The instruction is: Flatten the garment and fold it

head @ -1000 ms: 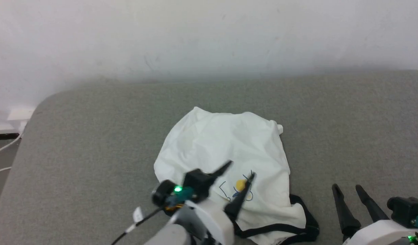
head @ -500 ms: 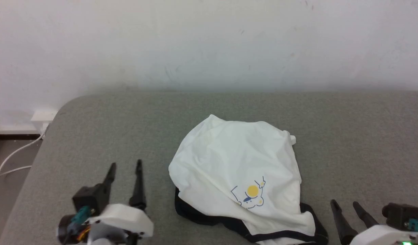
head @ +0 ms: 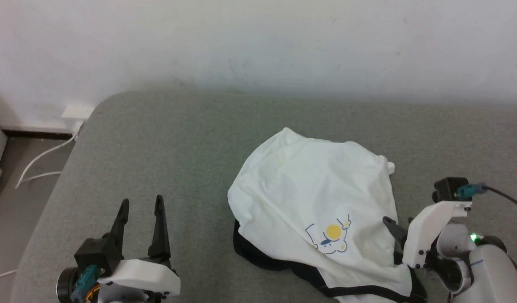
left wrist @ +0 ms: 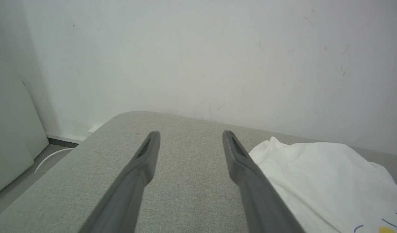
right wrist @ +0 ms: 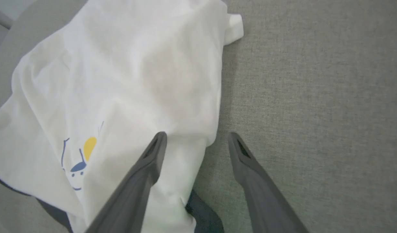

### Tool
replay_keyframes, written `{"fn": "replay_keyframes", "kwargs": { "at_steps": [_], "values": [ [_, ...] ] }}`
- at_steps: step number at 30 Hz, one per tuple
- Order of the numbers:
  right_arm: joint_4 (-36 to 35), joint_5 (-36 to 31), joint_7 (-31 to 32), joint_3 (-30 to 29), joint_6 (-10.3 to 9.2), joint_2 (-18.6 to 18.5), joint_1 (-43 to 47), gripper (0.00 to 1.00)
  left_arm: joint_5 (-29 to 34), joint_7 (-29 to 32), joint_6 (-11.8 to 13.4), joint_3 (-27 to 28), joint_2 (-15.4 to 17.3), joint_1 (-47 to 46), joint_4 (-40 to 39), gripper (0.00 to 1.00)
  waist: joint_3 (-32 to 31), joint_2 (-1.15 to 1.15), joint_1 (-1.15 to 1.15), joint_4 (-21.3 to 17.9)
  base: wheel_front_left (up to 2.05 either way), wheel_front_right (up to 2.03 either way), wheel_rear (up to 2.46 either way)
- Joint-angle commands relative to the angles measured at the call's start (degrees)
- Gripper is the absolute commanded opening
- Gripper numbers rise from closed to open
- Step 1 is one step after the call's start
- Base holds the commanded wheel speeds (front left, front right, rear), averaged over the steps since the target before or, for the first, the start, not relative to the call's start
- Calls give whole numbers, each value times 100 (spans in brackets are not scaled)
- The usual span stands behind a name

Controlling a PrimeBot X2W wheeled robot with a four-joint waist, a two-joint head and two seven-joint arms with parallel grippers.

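The shirt (head: 309, 198) lies as a soft, creased white mound on a grey woven cushion (head: 157, 147), its yellow-and-blue print (head: 332, 233) facing up and black trim (head: 279, 266) curling out along its near edge. The right gripper (right wrist: 197, 136), fingers spread, straddles the shirt's right edge: one tapered dark finger is over white cloth, the other over bare weave, and I cannot tell if they touch. The left gripper (head: 141, 201), also spread, is well left of the shirt. Behind the shirt is a smooth white wall (head: 258, 42)
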Motion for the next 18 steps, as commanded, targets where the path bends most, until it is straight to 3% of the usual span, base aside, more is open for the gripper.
{"fn": "replay_keyframes", "kwargs": {
  "at_steps": [1, 7, 9, 10, 13, 18],
  "values": [
    [205, -59, 114, -6, -5, -77, -202, 100, 86, -26, -64, 41, -51, -16, -15, 100, 162, 0, 0, 158, 0, 0, 0],
    [1310, -51, 896, 155, -5, -147, -725, 100, 243, -27, -278, 172, -260, -120, 57, 100, 336, 0, 0, 274, 0, 0, 0],
    [1563, 26, 1104, 225, -5, -137, -786, 41, 275, -27, -345, 210, -326, -133, 109, 100, 366, 0, 0, 288, 0, 0, 0],
    [1647, 71, 1163, 268, -5, -133, -817, 0, 294, -27, -380, 235, -355, -144, 133, 100, 380, 0, 0, 291, 0, 0, 0],
    [1640, 161, 979, 464, -5, -163, -959, 0, 336, -27, -475, 309, -427, -152, 226, 100, 392, 0, 0, 251, 0, 0, 0],
    [1293, 162, -32, 545, -5, -465, -1382, 0, 444, -27, -566, 403, -529, -132, 325, 100, 361, 0, 0, 114, 0, 0, 0]
  ]
}}
